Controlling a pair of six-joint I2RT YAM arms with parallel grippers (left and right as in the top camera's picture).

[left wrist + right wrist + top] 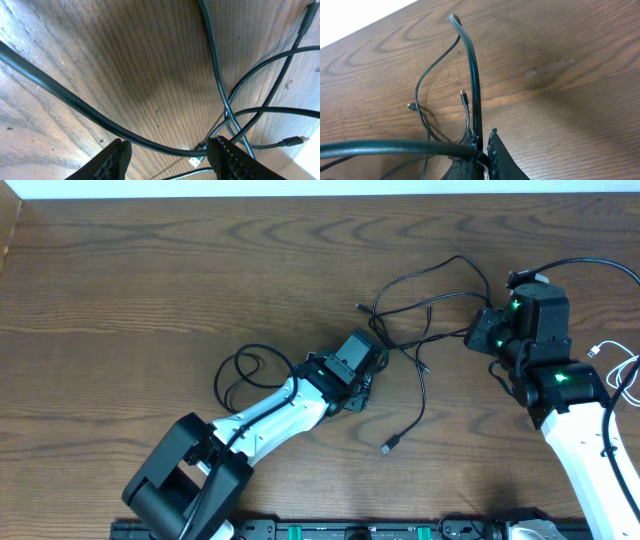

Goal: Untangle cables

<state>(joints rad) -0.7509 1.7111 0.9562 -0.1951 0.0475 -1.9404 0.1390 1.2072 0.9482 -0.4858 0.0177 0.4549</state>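
Note:
Thin black cables (405, 310) lie crossed in a tangle at the middle of the wooden table, and one plug end (389, 446) trails toward the front. My left gripper (378, 364) sits low at the tangle's left side. Its jaws stand open in the left wrist view (170, 156), and a black cable (150, 142) runs across the gap, touching neither finger. My right gripper (478, 332) is at the tangle's right side, shut (485, 140) on a black cable (472, 75) that rises from its jaws. A white cable (622, 367) lies at the far right edge.
A loop of black cord (238, 376) lies beside the left arm. The right arm's thicker cord (600, 268) arcs over the table behind it. Bare wood (200, 270) fills the back left. The robot base rail (350, 530) runs along the front edge.

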